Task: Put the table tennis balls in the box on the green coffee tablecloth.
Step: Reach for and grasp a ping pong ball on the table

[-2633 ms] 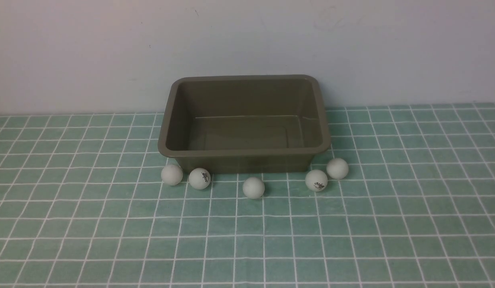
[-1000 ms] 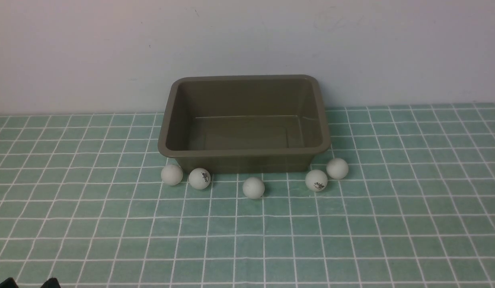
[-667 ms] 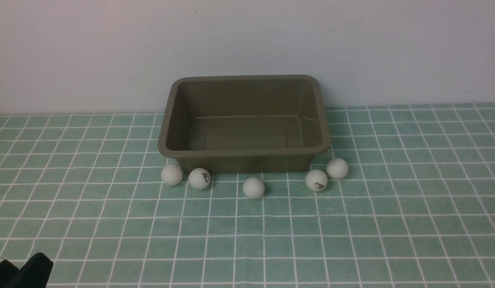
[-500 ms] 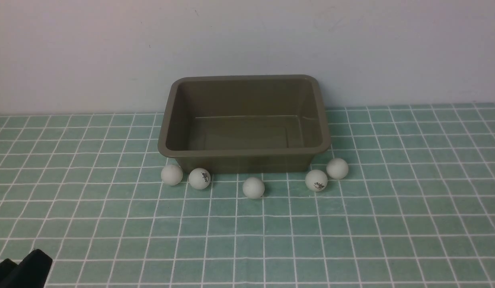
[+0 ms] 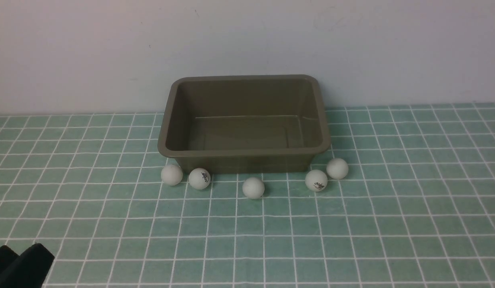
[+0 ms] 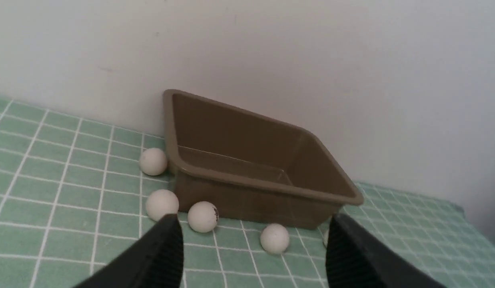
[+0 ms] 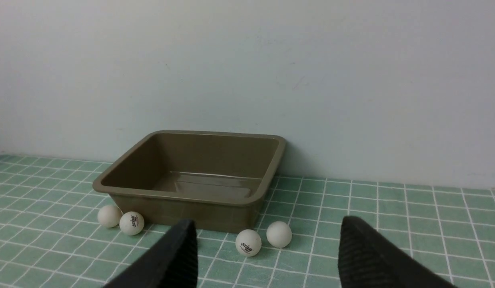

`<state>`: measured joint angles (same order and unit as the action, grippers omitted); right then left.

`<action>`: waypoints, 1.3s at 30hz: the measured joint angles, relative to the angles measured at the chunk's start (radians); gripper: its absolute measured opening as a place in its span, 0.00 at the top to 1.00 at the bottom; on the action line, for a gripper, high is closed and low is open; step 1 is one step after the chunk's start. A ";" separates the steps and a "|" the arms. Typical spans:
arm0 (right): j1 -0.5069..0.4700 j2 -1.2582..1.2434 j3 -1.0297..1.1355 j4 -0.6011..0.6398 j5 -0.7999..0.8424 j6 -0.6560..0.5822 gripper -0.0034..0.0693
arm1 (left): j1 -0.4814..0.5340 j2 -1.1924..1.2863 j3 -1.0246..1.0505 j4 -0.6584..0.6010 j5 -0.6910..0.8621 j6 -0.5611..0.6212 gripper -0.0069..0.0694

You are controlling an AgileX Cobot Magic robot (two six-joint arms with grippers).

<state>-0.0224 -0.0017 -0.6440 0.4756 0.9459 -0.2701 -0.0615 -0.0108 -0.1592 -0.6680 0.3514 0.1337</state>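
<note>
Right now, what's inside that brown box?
Nothing visible: the box shows a bare floor. All six balls lie outside on the cloth. Its near wall hides a strip of floor.

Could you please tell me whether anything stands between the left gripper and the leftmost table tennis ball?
Nothing visible does. Only bare tablecloth lies between the left gripper and the leftmost ball, which sits by the front left corner of the box.
</note>
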 joint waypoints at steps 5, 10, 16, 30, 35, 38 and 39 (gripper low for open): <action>0.000 0.000 0.004 0.091 -0.008 -0.092 0.36 | 0.000 0.039 -0.103 0.003 0.154 0.195 0.33; 0.000 0.026 0.012 0.144 -0.012 -0.118 0.36 | 0.000 0.146 -0.195 0.024 0.257 0.340 0.33; 0.000 0.096 0.013 0.160 -0.055 -0.196 0.36 | 0.000 0.326 -0.334 0.139 0.317 0.355 0.33; 0.000 0.479 0.013 0.301 -0.079 -0.436 0.36 | 0.000 0.469 -0.441 0.297 0.316 0.361 0.33; 0.000 0.714 -0.018 0.295 -0.031 -0.530 0.36 | 0.000 0.469 -0.441 0.298 0.298 0.361 0.33; 0.000 0.829 -0.064 0.274 -0.018 -0.554 0.36 | 0.000 0.470 -0.441 0.298 0.292 0.361 0.33; 0.000 0.890 -0.093 0.260 -0.015 -0.563 0.36 | 0.000 0.470 -0.441 0.298 0.288 0.362 0.33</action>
<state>-0.0224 0.8886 -0.7365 0.7357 0.9309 -0.8333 -0.0615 0.4588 -0.6001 -0.3704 0.6398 0.4958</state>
